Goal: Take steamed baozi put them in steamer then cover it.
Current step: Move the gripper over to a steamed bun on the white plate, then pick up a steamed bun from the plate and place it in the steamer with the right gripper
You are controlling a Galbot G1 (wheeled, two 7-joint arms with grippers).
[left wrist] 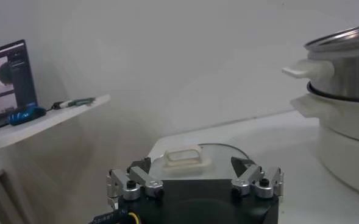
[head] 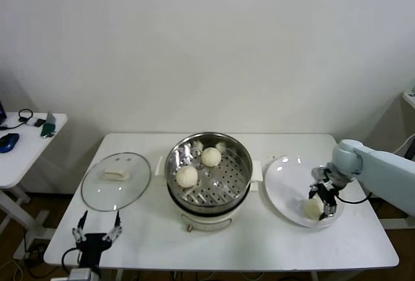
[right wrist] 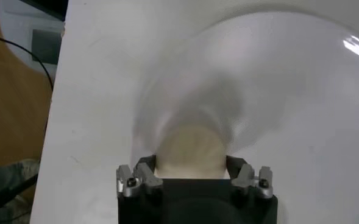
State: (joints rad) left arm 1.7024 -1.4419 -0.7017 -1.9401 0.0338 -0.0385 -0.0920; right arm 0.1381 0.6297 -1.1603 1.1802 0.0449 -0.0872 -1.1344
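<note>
Closing on soft, squashy baozi at lower right w/ right gripper; jaws at its sides, so light squeeze advised.

Steamer: shiny stainless steel, perforated tray, glossy white plastic base. Cover: clear glass, metal rim, cream plastic handle. Baozi: smooth, matt. Plate: glossy white. Table: matt white.

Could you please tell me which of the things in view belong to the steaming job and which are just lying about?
Job: baozi on the white plate, between the right gripper fingers; two baozi in the steamer; cover on the table; left gripper open, idle.

Lying about: side table; blue mouse.
</note>
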